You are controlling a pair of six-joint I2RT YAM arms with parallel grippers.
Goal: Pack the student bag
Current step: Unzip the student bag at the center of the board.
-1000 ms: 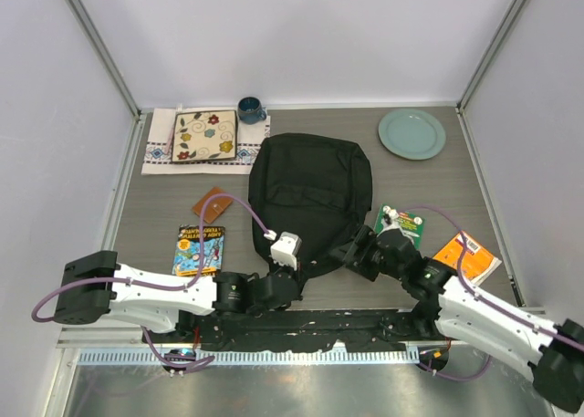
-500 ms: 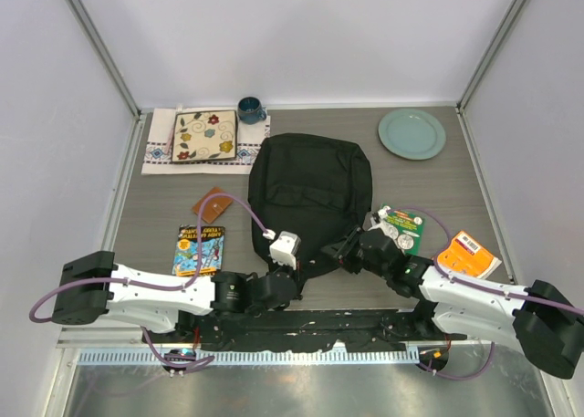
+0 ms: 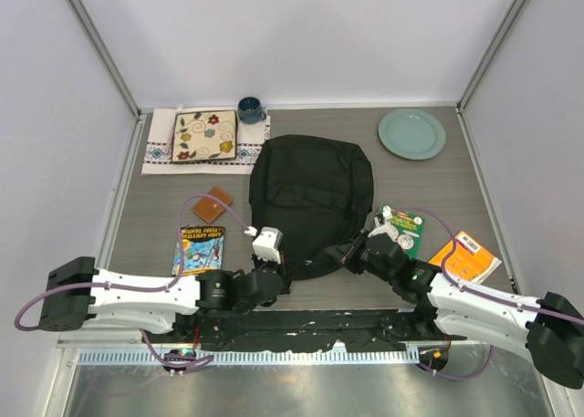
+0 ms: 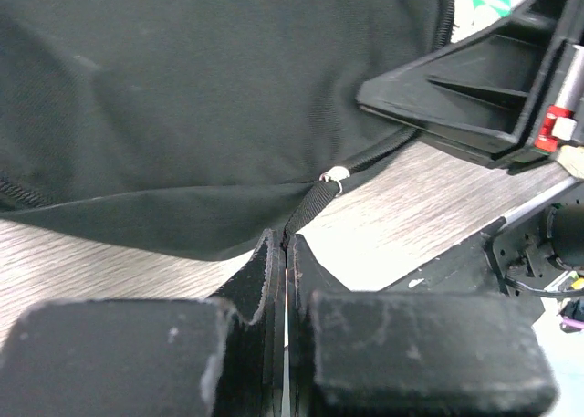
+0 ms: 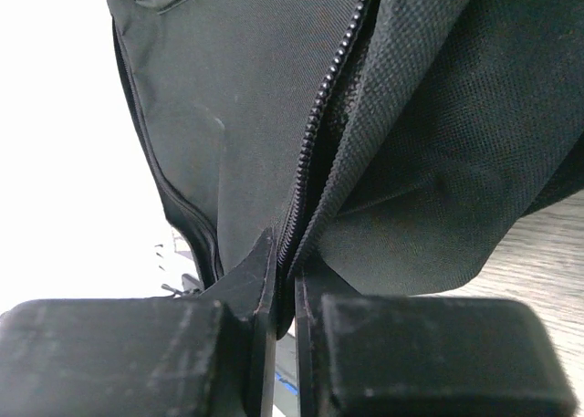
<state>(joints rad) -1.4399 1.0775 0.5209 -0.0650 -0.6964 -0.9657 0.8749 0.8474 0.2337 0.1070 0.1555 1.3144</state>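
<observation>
A: Where is the student bag (image 3: 310,193)?
B: It lies flat mid-table (image 3: 155,212), and I can't see inside it.
A: And the grippers?
B: The left gripper (image 4: 286,253) pinches the zipper pull tab (image 4: 308,205) at the bag's near edge. The right gripper (image 5: 285,253) is pressed together on fabric beside the zipper (image 5: 333,79).

Table (image 3: 429,184), grey wood-grain top. At centre is laid the student bag (image 3: 310,193), black. At far left an embroidered cloth (image 3: 157,151) is spread, with a blue mug (image 3: 250,109) set on its far right corner. A green plate (image 3: 412,133) is set at far right. Left of the bag are laid a brown card (image 3: 212,204) and a colourful booklet (image 3: 199,249); to its right, a green booklet (image 3: 406,225) and an orange booklet (image 3: 467,255).
</observation>
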